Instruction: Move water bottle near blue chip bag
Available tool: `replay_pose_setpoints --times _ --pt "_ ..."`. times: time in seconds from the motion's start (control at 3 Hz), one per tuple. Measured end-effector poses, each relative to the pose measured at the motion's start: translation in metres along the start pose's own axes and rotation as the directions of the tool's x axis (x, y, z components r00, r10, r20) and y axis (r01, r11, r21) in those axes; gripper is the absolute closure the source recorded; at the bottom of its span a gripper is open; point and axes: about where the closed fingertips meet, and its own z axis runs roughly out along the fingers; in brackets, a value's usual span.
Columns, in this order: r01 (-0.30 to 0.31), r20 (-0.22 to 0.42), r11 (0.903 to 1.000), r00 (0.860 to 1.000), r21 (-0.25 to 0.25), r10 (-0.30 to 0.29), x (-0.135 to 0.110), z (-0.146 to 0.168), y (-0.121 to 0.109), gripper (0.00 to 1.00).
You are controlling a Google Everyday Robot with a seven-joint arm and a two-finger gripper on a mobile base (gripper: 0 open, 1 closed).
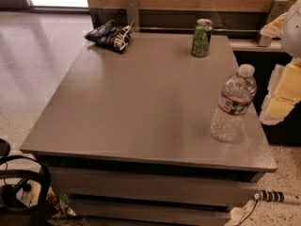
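Observation:
The water bottle (233,103) stands upright near the table's front right corner; it is clear ribbed plastic with a white cap and a red, white and dark label band. The blue chip bag (110,35) lies crumpled at the table's far left corner. My gripper (282,95), a white and yellowish shape, hangs at the right edge of the camera view, just right of the bottle and beyond the table's right edge. It is apart from the bottle and holds nothing that I can see.
A green drink can (201,37) stands at the far right of the grey table (136,102). A wooden wall panel and metal brackets run behind the table. A black bag (21,197) sits on the floor at the front left. A cable (275,197) lies at the front right.

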Motion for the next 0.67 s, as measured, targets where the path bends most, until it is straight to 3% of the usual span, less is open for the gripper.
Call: replay_pose_setpoints --times 0.33,0.67 --pt "0.000 0.000 1.0000 1.000 0.000 0.000 0.0000 0.0000 0.0000 0.00" --pt "-0.008 0.042 0.9999 0.999 -0.011 0.008 0.0069 -0.0082 -0.0023 0.00"
